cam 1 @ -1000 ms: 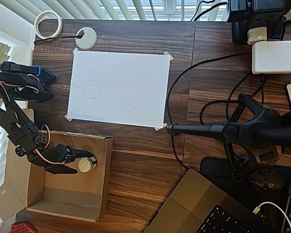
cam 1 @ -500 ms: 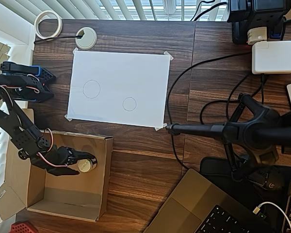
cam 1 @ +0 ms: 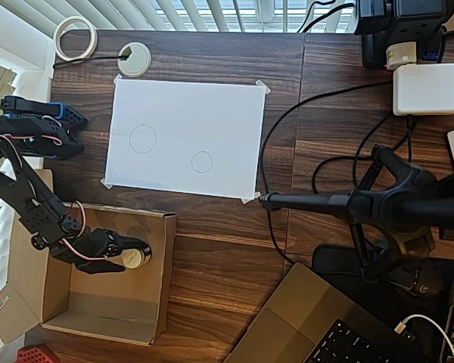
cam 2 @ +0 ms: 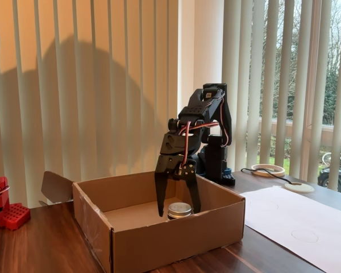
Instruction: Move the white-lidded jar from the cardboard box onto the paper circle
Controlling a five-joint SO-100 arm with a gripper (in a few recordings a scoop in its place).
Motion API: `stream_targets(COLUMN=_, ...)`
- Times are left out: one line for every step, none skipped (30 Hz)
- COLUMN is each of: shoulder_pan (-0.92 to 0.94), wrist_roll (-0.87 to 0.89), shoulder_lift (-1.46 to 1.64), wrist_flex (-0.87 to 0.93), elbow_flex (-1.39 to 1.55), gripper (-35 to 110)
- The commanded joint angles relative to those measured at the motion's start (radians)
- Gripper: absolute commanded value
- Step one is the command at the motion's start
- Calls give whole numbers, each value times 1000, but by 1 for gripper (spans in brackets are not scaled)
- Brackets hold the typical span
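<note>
Fingers (cam 2: 178, 211) hanging apart, straddling white-lidded jar (cam 2: 179, 210) sitting inside cardboard box (cam 2: 159, 240), near its right wall in overhead view. Paper circle (cam 1: 202, 162) lying unoccupied on white sheet (cam 1: 212, 113).

- Dark wood-grain table (cam 1: 234, 249), planks running across in the overhead view.
- Vertical blinds (cam 2: 91, 85) cover the window behind, glowing warm cream with daylight.
- At right in the fixed view, open slats (cam 2: 284, 79) show bare trees and grey sky outside.
</note>
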Motion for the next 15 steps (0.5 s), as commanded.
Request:
stream_targets(shoulder_pan=5, wrist_roll=-9, shoulder_lift=34, wrist_flex=9, elbow_flex=-66, gripper=35)
stream_targets(shoulder_pan=2, wrist_roll=-6, shoulder_lift=32, wrist_flex=8, elbow_flex=-66, gripper=34)
stream_targets(shoulder_pan=0, wrist_roll=-3, shoulder_lift=31, wrist_flex=8, elbow_flex=-67, gripper=34)
stream_targets(shoulder_pan=-3, wrist_roll=-2, shoulder_lift=31, wrist_flex=6, elbow_flex=-69, gripper=34)
stream_targets(shoulder_pan=-5, wrist_roll=2, shoulder_lift=29, wrist_flex=6, elbow_flex=-69, gripper=34)
stream_targets(shoulder_pan=-6, wrist_roll=5, shoulder_lift=29, wrist_flex=6, elbow_flex=-71, gripper=34)
stream_targets(shoulder_pan=-9, wrist_roll=6, shoulder_lift=29, wrist_flex=6, elbow_flex=-71, gripper=33)
stream_targets(shoulder_pan=-11, wrist_roll=9, shoulder_lift=29, wrist_flex=6, elbow_flex=-71, gripper=33)
stream_targets(shoulder_pan=-11, wrist_roll=11, shoulder_lift=29, wrist_flex=6, elbow_flex=-72, gripper=33)
stream_targets(shoulder_pan=-12, wrist_roll=12, shoulder_lift=29, wrist_flex=6, elbow_flex=-72, gripper=33)
stream_targets(shoulder_pan=-12, wrist_roll=14, shoulder_lift=29, wrist_flex=6, elbow_flex=-74, gripper=32)
stream_targets(shoulder_pan=-14, wrist_roll=15, shoulder_lift=29, wrist_flex=6, elbow_flex=-74, gripper=32)
stream_targets(shoulder_pan=-14, wrist_roll=15, shoulder_lift=29, wrist_flex=6, elbow_flex=-74, gripper=32)
stream_targets(shoulder_pan=-14, wrist_roll=15, shoulder_lift=29, wrist_flex=6, elbow_flex=-75, gripper=31)
stream_targets(shoulder_pan=-15, wrist_roll=15, shoulder_lift=29, wrist_flex=5, elbow_flex=-75, gripper=30)
